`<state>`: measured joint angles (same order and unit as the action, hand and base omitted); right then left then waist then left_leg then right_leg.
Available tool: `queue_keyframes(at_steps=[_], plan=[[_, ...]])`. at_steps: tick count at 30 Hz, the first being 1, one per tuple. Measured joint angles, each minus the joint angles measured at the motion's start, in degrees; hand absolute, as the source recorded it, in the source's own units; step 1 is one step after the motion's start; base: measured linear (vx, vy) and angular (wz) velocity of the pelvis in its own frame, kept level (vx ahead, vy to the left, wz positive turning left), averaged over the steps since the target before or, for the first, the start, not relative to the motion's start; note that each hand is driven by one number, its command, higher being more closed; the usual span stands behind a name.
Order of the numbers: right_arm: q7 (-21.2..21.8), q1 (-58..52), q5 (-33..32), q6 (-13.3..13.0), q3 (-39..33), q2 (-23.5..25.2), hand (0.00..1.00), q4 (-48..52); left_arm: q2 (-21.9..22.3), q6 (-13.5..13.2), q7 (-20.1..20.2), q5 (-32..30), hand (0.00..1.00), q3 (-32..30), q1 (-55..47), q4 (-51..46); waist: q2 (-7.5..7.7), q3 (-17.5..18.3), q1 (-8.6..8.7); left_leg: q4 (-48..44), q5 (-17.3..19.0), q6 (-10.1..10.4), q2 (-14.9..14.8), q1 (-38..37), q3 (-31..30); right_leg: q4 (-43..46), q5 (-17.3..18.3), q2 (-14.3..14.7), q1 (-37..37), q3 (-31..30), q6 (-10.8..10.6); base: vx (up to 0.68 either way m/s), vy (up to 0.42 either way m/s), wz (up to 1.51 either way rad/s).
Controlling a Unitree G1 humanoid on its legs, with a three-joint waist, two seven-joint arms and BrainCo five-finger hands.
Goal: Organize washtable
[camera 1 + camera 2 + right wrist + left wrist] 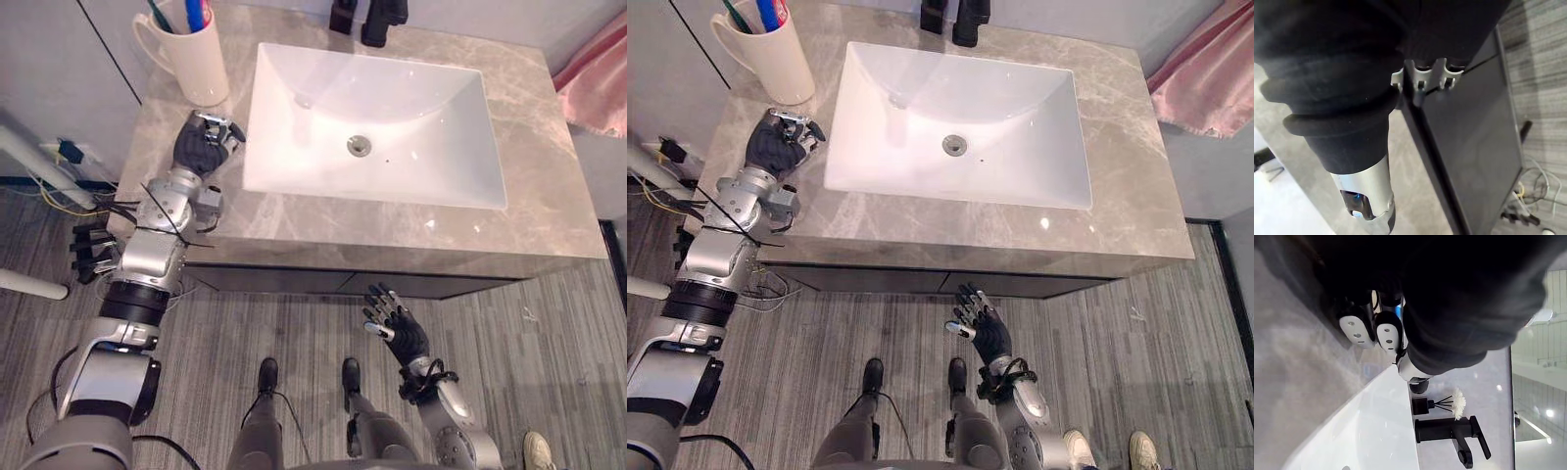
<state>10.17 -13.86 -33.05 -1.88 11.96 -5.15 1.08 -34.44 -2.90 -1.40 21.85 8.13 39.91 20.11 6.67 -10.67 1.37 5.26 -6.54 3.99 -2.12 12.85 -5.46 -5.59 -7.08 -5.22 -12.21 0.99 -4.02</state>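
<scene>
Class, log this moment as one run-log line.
left hand: curled, empty, above grey marble countertop, near cream ceramic mug | right hand: open, over grey striped floor

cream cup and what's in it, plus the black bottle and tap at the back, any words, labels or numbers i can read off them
No text can be read anywhere.
cream cup: plain, no print shows.
blue and red item in it: any print is too small to read.
black bottle and black tap: no label shows.
</scene>
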Motion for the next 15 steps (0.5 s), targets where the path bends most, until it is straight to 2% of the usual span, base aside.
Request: queue_keyframes(at_steps=[6, 15], plan=[[0.05, -1.25, 0.02, 0.0, -0.14, 0.09, 0.0, 0.01, -0.06, 0.1, -1.51, -0.09, 1.0, -4.0, 0.37, 3.76, 0.0, 1.05, -0.06, 0.0, 0.02, 0.04, -0.01, 0.32, -0.18, -0.01, 0.08, 0.0, -0.19, 0.21, -0.01, 0.0, 0.0, 0.02], [0.01, -2.33, -0.02, -0.05, -0.19, 0.18, 0.0, 0.07, -2.81, 0.27, -3.87, -0.15, 1.0, -3.9, 8.77, 13.79, 0.07, 1.19, -0.42, -0.01, -0.06, 0.08, -0.12, 1.63, 0.52, -0.01, -0.1, 0.11, -1.8, -0.27, 0.05, 0.01, -0.001, -0.04]])
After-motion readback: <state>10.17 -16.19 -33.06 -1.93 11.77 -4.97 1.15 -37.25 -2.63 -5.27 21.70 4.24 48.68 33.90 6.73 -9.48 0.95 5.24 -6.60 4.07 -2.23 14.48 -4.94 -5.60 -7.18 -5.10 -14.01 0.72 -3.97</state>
